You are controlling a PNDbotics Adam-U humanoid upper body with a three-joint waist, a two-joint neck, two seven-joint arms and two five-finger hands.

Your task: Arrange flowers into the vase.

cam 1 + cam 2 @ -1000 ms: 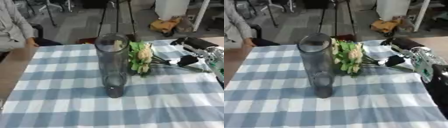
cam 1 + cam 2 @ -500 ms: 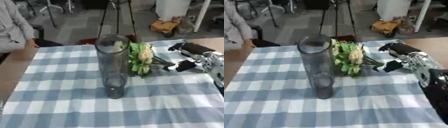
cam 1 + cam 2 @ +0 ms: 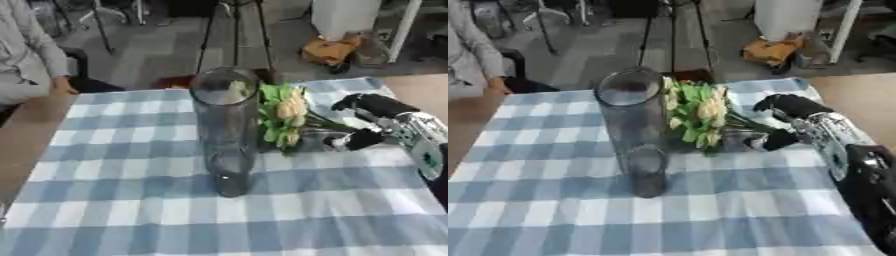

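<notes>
- Left eye view: glass vase (image 3: 226, 131) upright mid-tablecloth (image 3: 114, 200), checked cloth bare on its left and near sides; flower bouquet (image 3: 284, 116) lies just right of the vase.
- Right eye view: right hand (image 3: 791, 121), right of the vase, fingers open around the bouquet's stems near the cloth's right edge.

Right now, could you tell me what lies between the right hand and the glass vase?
The flowers, lying on the cloth between the right hand and the vase; the right eye view shows it best.
</notes>
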